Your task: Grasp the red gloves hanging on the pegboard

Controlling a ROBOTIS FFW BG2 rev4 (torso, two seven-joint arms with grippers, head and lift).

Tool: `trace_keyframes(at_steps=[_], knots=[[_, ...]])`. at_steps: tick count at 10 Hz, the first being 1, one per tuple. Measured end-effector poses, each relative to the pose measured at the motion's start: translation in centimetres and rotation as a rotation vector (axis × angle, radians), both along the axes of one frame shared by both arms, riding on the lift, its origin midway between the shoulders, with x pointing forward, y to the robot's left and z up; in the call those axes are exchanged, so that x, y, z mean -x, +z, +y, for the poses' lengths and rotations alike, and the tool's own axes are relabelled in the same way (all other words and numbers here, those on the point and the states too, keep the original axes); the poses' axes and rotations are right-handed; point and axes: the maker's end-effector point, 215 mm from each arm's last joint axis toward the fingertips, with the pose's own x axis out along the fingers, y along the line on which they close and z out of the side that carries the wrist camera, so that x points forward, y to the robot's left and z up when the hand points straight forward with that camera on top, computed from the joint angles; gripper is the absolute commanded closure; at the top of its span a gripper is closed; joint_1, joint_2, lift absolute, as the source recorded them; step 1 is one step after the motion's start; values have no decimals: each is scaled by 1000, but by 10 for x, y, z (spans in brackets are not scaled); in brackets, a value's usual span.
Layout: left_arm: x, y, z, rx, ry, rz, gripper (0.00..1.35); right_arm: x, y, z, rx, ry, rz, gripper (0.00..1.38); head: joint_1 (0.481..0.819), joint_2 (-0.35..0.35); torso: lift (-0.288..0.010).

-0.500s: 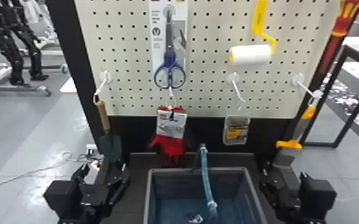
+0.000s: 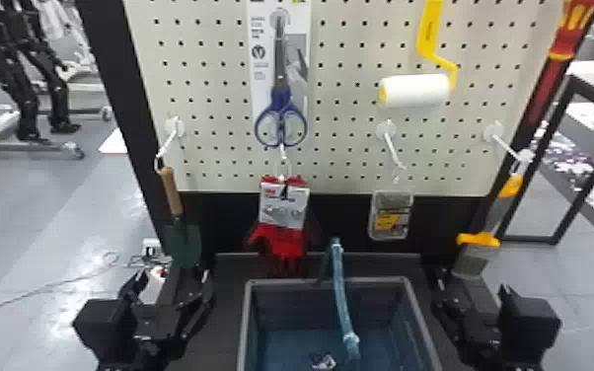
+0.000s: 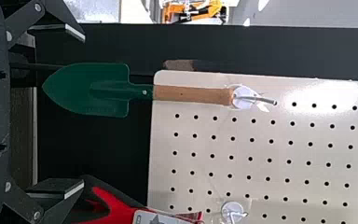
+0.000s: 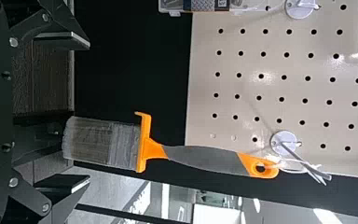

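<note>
the red gloves point(image 2: 281, 237) hang from a hook at the bottom edge of the pegboard point(image 2: 350, 158), a little left of its middle, straight below the blue-handled scissors point(image 2: 280, 118). their card header sits at the board's lower edge and the red fingers dangle past it, in front of the black panel and just above the far rim of the grey bin point(image 2: 261, 291). nothing grips them.

the left gripper point(image 2: 170, 288) sits low beside the bin's left wall, pointing up and forward at the board. its two flat fingers point(image 3: 67, 30) are spread wide with nothing between them. it is below the green trowel point(image 2: 182, 241), which hangs at the pegboard's lower left corner. in the left wrist view the gloves lie just past one fingertip, apart from it.

the right gripper point(image 2: 473, 296) is posed the same way on the bin's right side, under the bristles of the orange and grey paintbrush point(image 4: 168, 149) that hangs at the lower right corner. its fingers point(image 4: 58, 37) are also splayed apart and bare.

a small packet point(image 2: 389, 214) hangs between the gloves and the paintbrush, a yellow-handled paint roller point(image 2: 414, 89) hangs higher on the right, and a blue rope point(image 2: 343, 301) leans over the bin's far rim.
</note>
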Motion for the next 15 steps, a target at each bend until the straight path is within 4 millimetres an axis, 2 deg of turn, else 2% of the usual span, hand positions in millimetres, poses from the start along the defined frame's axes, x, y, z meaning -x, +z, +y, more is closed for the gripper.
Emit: trace_keyframes(at_steps=[3,8,12,15], knots=[[-5,1,-8,6,-48,3,202,0,1,0,-1,1,-10,269,549,0,-100],[-38,18,-28,55,-270,-24,202,0,3,2,-2,7,-15,269,549,0,-100],[-57,27,-41,80,-409,-27,202,-3,4,7,-4,24,-20,269,549,0,-100],[-64,25,-48,104,-455,-11,202,-3,5,10,-9,26,-27,269,549,0,-100]])
